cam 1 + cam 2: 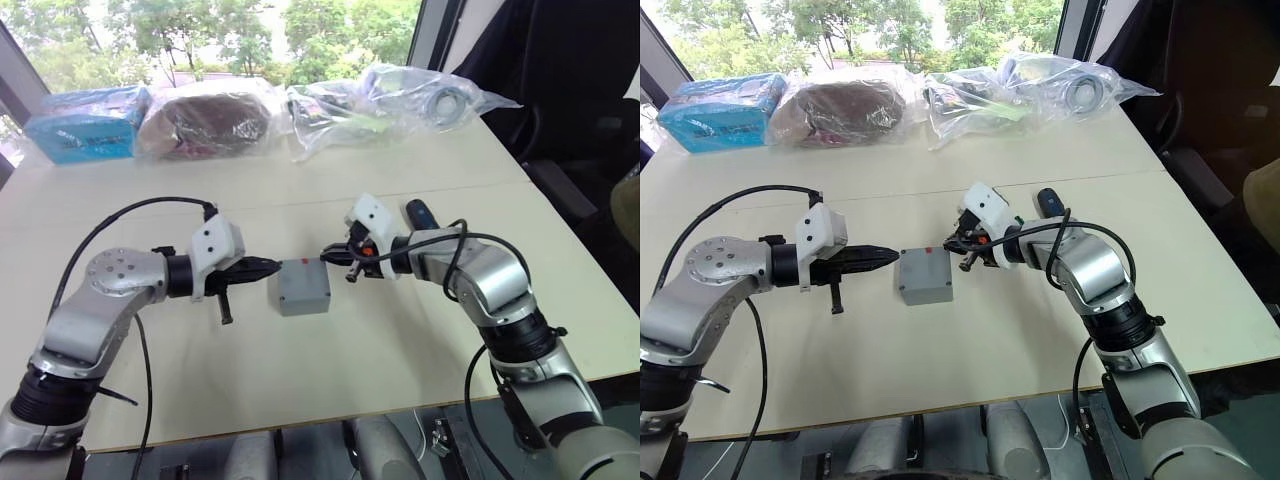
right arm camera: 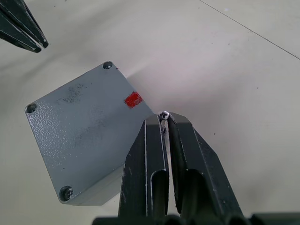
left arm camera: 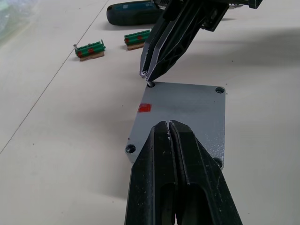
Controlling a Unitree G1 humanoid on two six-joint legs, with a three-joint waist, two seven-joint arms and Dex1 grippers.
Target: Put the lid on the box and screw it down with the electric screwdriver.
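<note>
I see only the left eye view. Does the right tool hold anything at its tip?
Observer: Yes. The right wrist view shows a small screw pinched in the right tool, at one corner of the lid.
Operator: And the left tool?
Observer: Its own wrist view shows the left tool shut and empty, its tip at the lid's edge.
Operator: What lies near the electric screwdriver?
Observer: Two green-and-red pieces lie on the table beside the electric screwdriver.
</note>
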